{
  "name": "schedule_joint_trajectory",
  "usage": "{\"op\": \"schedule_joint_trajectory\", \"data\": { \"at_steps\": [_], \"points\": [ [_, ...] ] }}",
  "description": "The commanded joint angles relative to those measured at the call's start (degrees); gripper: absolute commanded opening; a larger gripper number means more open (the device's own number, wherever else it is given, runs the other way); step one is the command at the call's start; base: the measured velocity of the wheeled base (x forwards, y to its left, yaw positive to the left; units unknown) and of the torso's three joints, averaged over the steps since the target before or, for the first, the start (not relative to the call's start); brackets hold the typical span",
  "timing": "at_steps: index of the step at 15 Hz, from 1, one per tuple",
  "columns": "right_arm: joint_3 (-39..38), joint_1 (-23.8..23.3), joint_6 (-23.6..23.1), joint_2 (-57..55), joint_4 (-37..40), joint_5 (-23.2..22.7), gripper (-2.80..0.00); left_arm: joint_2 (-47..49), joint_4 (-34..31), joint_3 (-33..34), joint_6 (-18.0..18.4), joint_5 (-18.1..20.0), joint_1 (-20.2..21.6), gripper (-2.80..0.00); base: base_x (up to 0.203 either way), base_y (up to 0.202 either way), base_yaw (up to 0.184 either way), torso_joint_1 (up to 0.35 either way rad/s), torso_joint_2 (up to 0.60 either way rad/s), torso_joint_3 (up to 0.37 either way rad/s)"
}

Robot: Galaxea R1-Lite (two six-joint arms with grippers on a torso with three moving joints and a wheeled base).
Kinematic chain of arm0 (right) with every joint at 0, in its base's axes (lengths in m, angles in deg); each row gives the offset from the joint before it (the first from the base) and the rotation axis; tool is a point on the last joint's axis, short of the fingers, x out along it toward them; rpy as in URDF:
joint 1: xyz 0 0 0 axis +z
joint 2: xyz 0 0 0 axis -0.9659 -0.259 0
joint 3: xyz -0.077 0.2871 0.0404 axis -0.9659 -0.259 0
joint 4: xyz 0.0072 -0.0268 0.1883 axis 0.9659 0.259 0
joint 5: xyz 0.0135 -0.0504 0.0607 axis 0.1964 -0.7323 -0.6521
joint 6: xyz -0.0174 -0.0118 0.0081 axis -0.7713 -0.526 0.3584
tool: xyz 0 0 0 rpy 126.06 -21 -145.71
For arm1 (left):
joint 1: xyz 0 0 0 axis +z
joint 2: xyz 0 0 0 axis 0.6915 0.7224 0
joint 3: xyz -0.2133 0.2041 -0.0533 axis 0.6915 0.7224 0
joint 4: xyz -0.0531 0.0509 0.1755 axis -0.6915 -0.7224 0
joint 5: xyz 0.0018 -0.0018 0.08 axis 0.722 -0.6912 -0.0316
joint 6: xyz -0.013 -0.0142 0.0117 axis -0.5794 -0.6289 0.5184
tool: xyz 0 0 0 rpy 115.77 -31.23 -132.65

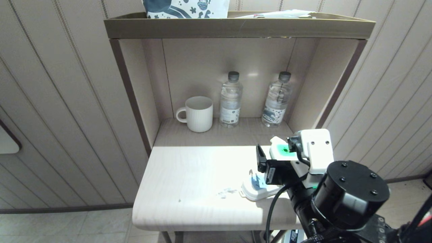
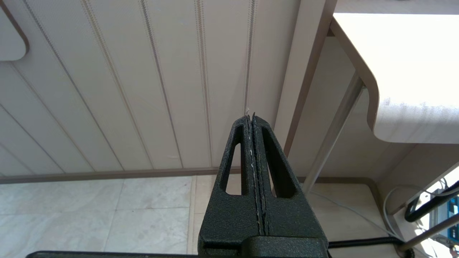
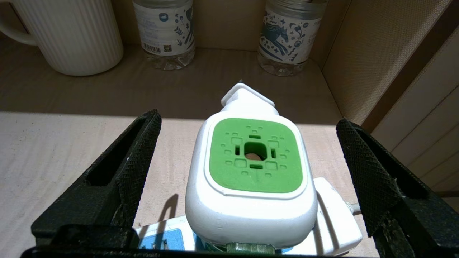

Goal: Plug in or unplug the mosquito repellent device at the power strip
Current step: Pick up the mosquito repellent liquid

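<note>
The device [image 3: 251, 179] looks light and rigid: a smooth white plastic shell with a green centre on its cap, probably a little slippery, with a green bottle [image 3: 247, 247] beneath that is better left unsqueezed. The flat sides of the white cap seem the best place to grip. It stands on the strip [image 1: 258, 189], which lies at the lower right of the tabletop [image 1: 189, 182] in the head view. Whether its pins are seated I cannot tell.

The right claw [image 3: 247, 172] is spread wide and holds nothing. In the right wrist view its two fingers [image 3: 138, 161] stand either side of the cap, clear of it, with the device in the middle of the gap.

The strip is light too and may lift with any pull.

The left claw [image 2: 252, 122] is closed on nothing, parked low beside the table's edge.
</note>
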Motion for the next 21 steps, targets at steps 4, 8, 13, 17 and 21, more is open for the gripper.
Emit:
{"op": "schedule_joint_trajectory", "data": {
  "at_steps": [4, 8, 13, 17, 21],
  "points": [
    [0.6, 0.1, -0.7, -0.8, -0.4, 0.2, 0.0, 0.0, 0.0, 0.0, 0.0, 0.0, 0.0, -2.8, 0.0, 0.0, 0.0, 0.0, 0.0, 0.0],
    [0.4, 0.0, -0.8, -1.1, -0.4, 0.2, -2.8, 0.1, 0.0, 0.0, 0.0, 0.0, 0.0, -2.8, 0.0, 0.0, 0.0, 0.0, 0.0, 0.0],
    [-0.2, 0.0, -1.6, -1.5, -0.5, 0.2, -2.8, 0.0, 0.0, 0.0, 0.1, 0.0, 0.0, -2.8, 0.0, 0.0, 0.0, 0.0, 0.0, 0.0],
    [-0.3, -0.1, -1.6, -1.4, -0.5, 0.2, -2.8, 0.0, 0.0, 0.0, 0.1, 0.0, 0.0, -2.8, 0.0, 0.0, 0.0, 0.0, 0.0, 0.0],
    [0.8, -0.9, -6.2, 4.1, -0.2, -0.9, -2.8, 0.0, 0.0, 0.0, 0.1, 0.0, 0.0, -2.8, 0.0, 0.0, 0.0, 0.0, 0.0, 0.0]
  ]
}}
